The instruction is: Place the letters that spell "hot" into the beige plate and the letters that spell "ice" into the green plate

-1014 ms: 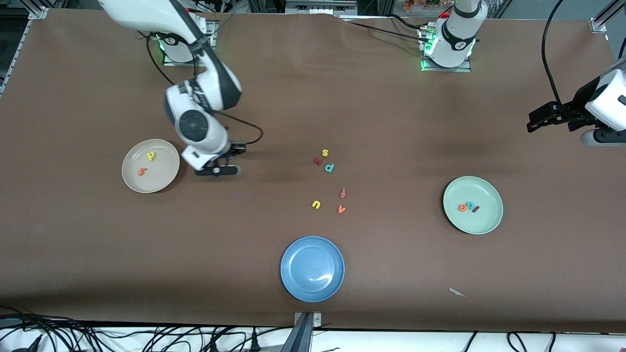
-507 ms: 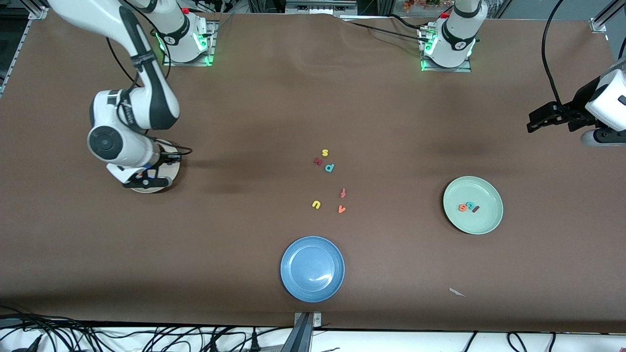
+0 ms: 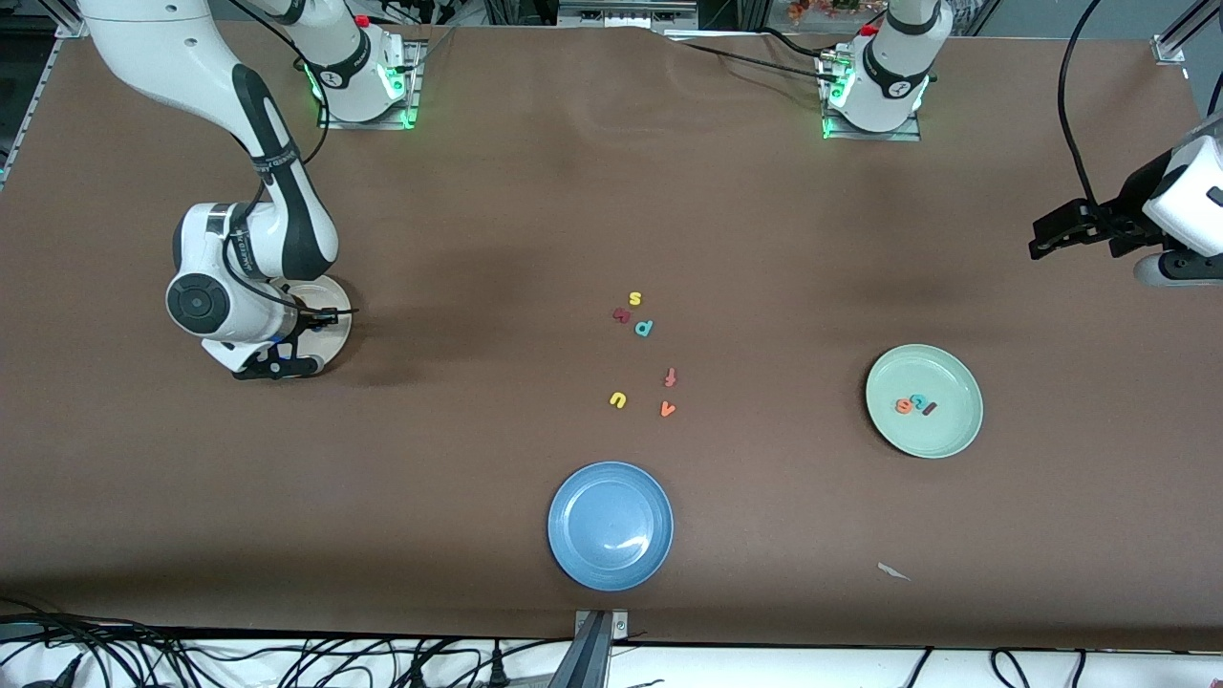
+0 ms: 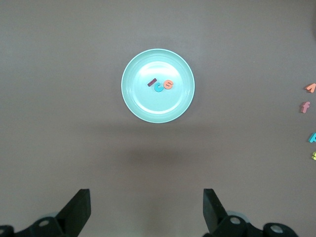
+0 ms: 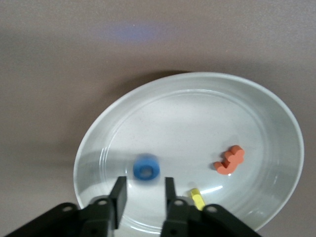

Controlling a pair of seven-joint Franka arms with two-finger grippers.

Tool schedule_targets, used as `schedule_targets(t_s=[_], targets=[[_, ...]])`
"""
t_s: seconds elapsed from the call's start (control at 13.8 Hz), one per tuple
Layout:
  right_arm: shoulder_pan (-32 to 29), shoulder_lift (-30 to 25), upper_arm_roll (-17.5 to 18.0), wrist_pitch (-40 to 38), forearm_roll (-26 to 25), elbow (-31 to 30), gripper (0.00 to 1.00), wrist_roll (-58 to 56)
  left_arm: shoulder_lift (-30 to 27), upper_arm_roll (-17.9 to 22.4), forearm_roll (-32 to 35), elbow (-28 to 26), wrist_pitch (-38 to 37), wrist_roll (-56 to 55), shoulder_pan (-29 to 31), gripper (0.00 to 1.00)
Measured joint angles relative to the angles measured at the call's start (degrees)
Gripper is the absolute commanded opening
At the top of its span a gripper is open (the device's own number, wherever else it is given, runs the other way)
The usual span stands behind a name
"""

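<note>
The right gripper (image 5: 142, 190) hangs over the beige plate (image 5: 276, 118), at nine o'clock on the surface, jaws narrowly parted with nothing between them; the blue o (image 5: 146, 168), orange t (image 5: 230, 160) and yellow h (image 5: 198, 198) are in that plate. The left gripper (image 4: 146, 207) waits wide open, high above the green plate (image 3: 960, 425) at three o'clock, which holds i (image 3: 929, 408), c (image 3: 917, 401) and e (image 3: 903, 406).

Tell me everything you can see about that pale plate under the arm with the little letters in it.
The beige plate is round and shallow with a raised rim and a smooth, slightly glossy cream surface. It sits flat on the brown table at the right arm's end, mostly hidden in the front view by the right gripper just above it. Inside lie an orange t and part of a yellow h. A blurred blue o shows just past the parted fingers; whether it has landed is unclear.
</note>
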Motion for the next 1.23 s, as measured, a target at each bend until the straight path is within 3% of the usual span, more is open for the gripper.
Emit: schedule_targets(t_s=[0.07,0.87,1.23], targets=[[0.0,-0.1,0.0,0.0,0.0,0.1,0.99,0.0,0.0,0.0,0.0,0.0,0.0,0.0,0.0,1.00],[0.0,-6.4,0.1,-1.6,0.2,1.4,0.99,0.0,0.0,0.0,0.0,0.0,0.0,0.0,0.0,1.00],[0.0,-12.2,-0.9,-19.4,0.2,12.0,0.99,0.6,0.0,0.0,0.0,-0.1,0.0,0.0,0.0,1.00]])
